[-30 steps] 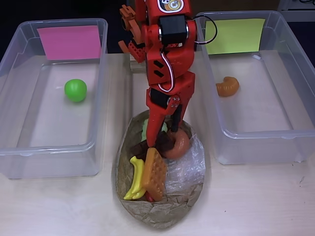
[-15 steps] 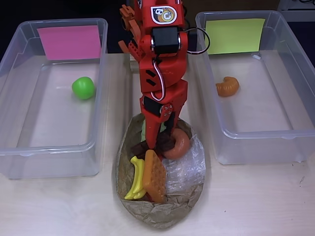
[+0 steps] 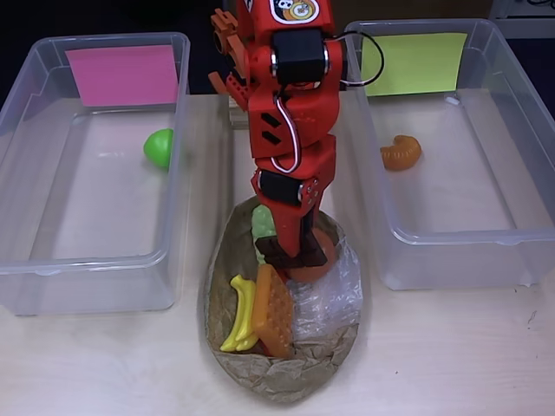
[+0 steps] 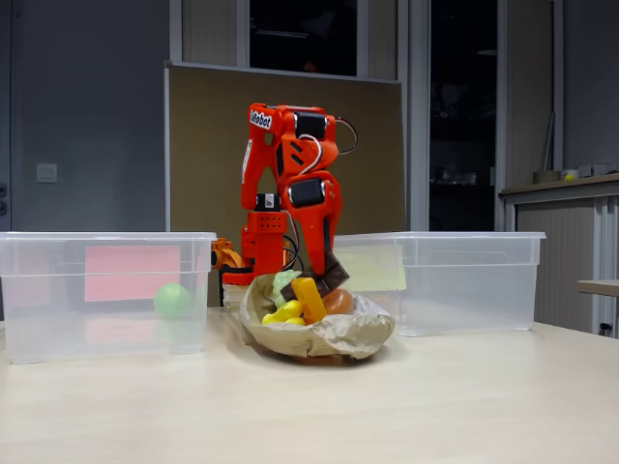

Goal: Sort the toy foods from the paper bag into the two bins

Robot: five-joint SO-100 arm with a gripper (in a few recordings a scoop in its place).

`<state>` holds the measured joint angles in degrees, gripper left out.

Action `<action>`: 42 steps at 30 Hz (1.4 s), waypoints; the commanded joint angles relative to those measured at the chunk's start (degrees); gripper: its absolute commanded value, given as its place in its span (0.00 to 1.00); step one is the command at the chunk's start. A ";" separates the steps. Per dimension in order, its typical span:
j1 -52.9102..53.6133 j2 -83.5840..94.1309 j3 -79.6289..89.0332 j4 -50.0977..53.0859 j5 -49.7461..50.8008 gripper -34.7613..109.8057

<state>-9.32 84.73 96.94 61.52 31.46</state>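
Note:
My red gripper (image 3: 291, 254) reaches down into the crumpled paper bag (image 3: 286, 378) and is shut on the dark chocolate bar (image 3: 279, 252), which sits tilted above the bag's rim in the fixed view (image 4: 326, 275). Beside the fingers lies the brown donut (image 3: 323, 257), partly hidden. Green grapes (image 3: 263, 223), yellow bananas (image 3: 238, 317) and the waffle (image 3: 274, 310) lie in the bag. A green apple (image 3: 159, 147) rests against the right wall of the pink-labelled bin (image 3: 87, 260). The orange croissant (image 3: 400, 152) lies in the yellow-green-labelled bin (image 3: 451, 234).
The two bins flank the arm's base (image 3: 234, 78), with the bag between them near the table's front. Bare tabletop (image 3: 451, 355) runs along the front edge. A board (image 4: 203, 145) stands behind the arm.
The gripper shifted right inside the bag and closed on the chocolate bar, which has come up from among the pieces. The apple rolled right across its bin to the wall.

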 commanded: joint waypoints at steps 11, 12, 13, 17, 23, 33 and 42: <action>-7.56 12.30 -21.80 24.26 -2.90 0.24; -8.88 14.41 -21.97 24.96 -1.93 0.24; -10.11 16.61 -21.71 25.40 -0.88 0.24; -16.79 26.37 -16.96 24.61 5.45 0.24; -32.96 34.80 -5.10 18.28 22.94 0.24; -50.45 39.90 15.73 -2.64 40.34 0.24; -59.06 38.67 33.13 -20.65 58.71 0.24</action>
<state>-66.01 122.43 126.65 44.82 84.81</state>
